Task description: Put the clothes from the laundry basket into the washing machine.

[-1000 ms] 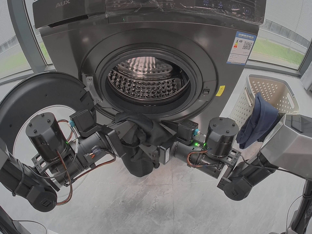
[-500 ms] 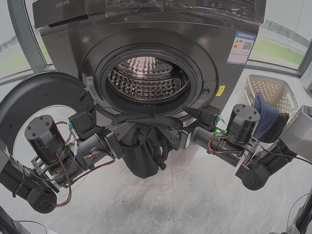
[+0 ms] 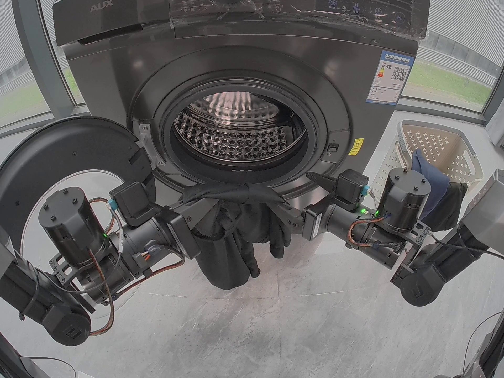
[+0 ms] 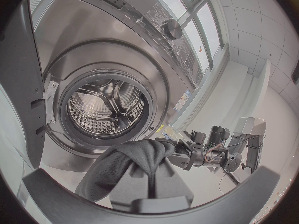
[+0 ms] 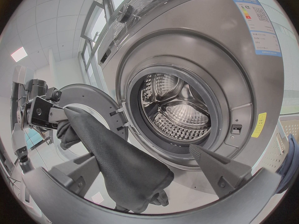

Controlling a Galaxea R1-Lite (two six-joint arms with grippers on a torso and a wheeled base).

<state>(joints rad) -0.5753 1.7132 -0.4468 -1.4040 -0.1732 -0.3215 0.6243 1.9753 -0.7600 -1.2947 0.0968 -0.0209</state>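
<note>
I'm seeing the left gripper point(image 3: 206, 204) pinching one end of a limp black knit garment point(image 3: 231, 248) — its fingers are pressing together on the bunched fabric. From there the cloth is stretching across to the right gripper point(image 3: 293, 194), whose jaws are standing spread wide. The fabric is lying over one of its fingers point(image 5: 70, 175) and the rest is hanging below both grippers. Just beyond them the dark grey front-loading washing machine point(image 3: 105, 80) is showing its steel drum point(image 3: 236, 127), its round door point(image 3: 58, 148) swung out beside the left gripper. Behind the right arm, a white perforated plastic laundry basket point(image 3: 446, 143) is holding a navy blue cloth point(image 3: 428, 177) — draped over its rim.
</note>
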